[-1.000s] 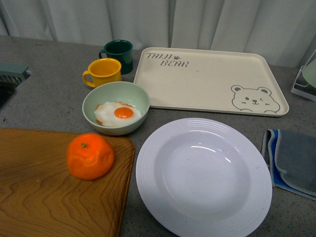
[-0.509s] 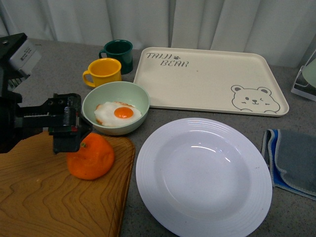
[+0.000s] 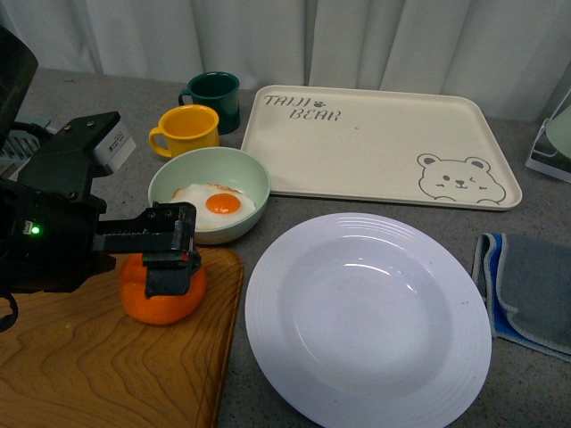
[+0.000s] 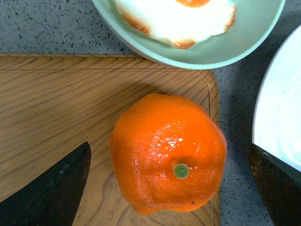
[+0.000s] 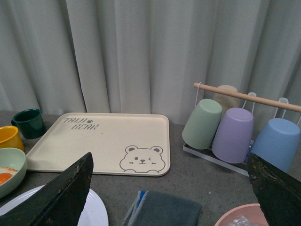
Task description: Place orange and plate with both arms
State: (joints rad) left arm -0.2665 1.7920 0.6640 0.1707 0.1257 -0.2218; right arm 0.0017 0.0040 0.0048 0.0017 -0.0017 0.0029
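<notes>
The orange [image 3: 166, 303] lay on the wooden board [image 3: 71, 357], near the board's far corner on the robot's right side. The left gripper [image 3: 169, 266] hung directly over the fruit with its jaws spread apart, one on each side and not touching the skin. The plate [image 3: 268, 330] stood just beside the board, on the same side. The right gripper [image 5: 171, 188], seen only by its own wrist camera, was wide apart and empty
</notes>
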